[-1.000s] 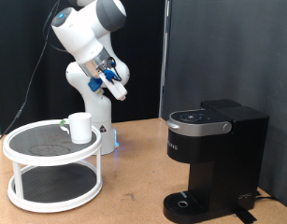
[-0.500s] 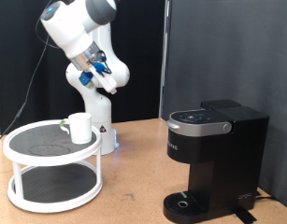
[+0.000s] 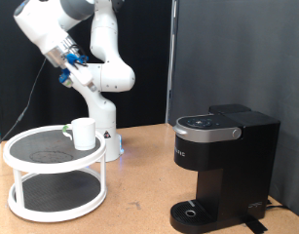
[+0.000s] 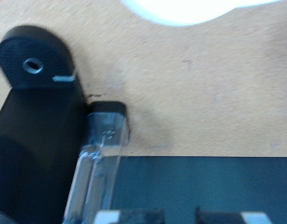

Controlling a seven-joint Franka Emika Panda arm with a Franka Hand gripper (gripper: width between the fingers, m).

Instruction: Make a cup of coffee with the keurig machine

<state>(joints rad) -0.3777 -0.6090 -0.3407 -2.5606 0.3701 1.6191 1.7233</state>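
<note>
The small white cup (image 3: 83, 133) stands upright on the top shelf of a white two-tier round stand (image 3: 32, 162) at the exterior view's left. The black keurig machine (image 3: 222, 166) stands at the right with its lid down. It also shows in the wrist view (image 4: 31, 131), with its clear water tank (image 4: 101, 154). My gripper (image 3: 69, 68) is high at the top left, above the stand and far from both cup and machine. In the wrist view the gripper (image 4: 160, 218) shows only two pale fingertips (image 4: 110, 217), apart with nothing between them.
The cup on the stand has some green on its handle. The arm's white base (image 3: 105, 136) stands behind the stand. The wooden tabletop (image 3: 139, 185) runs between stand and machine. A black curtain hangs behind.
The arm has swung towards the exterior view's left and upward, carrying the gripper from above the table's middle to high above the stand. Cup and machine have not moved.
</note>
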